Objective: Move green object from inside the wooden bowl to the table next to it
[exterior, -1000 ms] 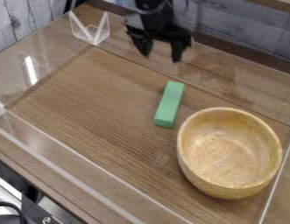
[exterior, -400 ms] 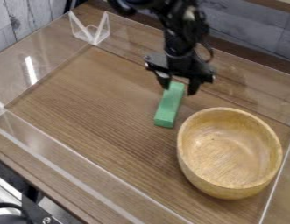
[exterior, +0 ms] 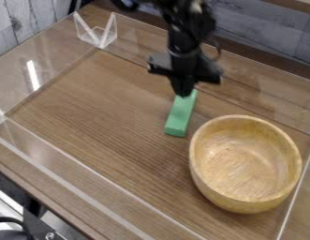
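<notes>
The green object lies flat on the table, just left of and behind the wooden bowl, outside it. Nothing shows inside the bowl. My gripper points straight down over the far end of the green object, its dark fingers drawn together right at that end. The block still rests on the tabletop, and whether the fingers hold it cannot be made out. The arm reaches in from the top of the camera view.
Low clear acrylic walls run round the table's edges. A small white wire stand sits beyond the far left corner. The bowl stands close to the right wall.
The gripper came down from the back of the table to the far end of the green object, and its fingers went from spread apart to together. Block and bowl have not moved.
</notes>
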`<state>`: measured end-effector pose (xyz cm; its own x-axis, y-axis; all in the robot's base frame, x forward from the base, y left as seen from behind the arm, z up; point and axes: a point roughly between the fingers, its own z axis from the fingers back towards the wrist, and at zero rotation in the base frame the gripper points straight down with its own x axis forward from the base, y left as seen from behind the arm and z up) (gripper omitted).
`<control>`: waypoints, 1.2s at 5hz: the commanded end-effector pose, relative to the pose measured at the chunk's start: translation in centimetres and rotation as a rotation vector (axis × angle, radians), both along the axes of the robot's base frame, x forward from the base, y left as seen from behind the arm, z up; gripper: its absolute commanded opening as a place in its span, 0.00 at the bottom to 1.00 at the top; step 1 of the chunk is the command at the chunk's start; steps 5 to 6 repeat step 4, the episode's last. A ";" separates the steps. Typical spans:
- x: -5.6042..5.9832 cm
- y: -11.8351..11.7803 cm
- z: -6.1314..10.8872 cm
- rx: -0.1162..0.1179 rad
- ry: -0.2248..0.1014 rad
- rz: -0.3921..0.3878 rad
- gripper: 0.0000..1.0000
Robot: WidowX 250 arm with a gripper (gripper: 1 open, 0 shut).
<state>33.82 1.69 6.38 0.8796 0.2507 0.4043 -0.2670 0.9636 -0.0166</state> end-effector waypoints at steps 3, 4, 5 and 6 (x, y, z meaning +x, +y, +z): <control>1.9 4.1 6.3 -0.057 -0.120 -0.030 0.00; 1.3 4.2 6.0 -0.057 -0.117 -0.015 0.00; 1.3 4.2 6.0 -0.057 -0.117 -0.015 0.00; 1.3 4.2 6.0 -0.057 -0.117 -0.015 0.00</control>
